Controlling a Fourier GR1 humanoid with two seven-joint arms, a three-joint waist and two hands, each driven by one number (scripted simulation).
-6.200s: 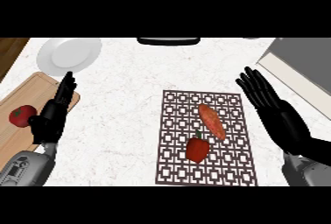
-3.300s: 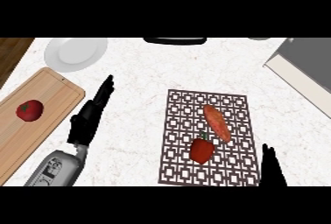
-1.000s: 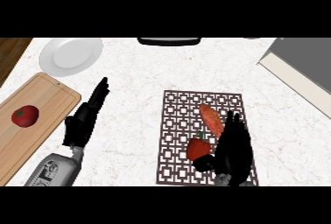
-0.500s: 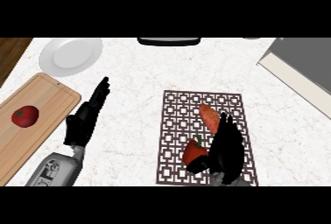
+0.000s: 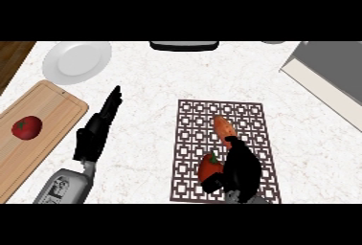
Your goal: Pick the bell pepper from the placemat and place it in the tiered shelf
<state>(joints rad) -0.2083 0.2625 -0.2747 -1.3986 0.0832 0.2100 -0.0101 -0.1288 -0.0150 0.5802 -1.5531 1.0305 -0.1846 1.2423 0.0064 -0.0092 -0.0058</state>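
The red bell pepper point(image 5: 208, 167) lies on the brown lattice placemat point(image 5: 198, 119), near its lower end. My right hand point(image 5: 242, 166) covers the pepper's right side, with fingers curled over it and the thumb tucked below it. An orange elongated vegetable point(image 5: 223, 126) lies on the mat just beyond the hand. The grey tiered shelf point(image 5: 331, 72) stands at the far right. My left hand point(image 5: 97, 129) rests open on the counter left of the mat, fingers pointing away.
A wooden cutting board point(image 5: 42, 110) at the left carries a red tomato point(image 5: 27, 128). A white plate point(image 5: 76, 61) sits at the back left. A dark object point(image 5: 184, 45) lies at the back edge.
My right hand has come in from the lower right over the mat, settled onto the bell pepper and drawn its fingers in around it. The left hand has moved right, away from the cutting board's edge, and then stayed nearly still.
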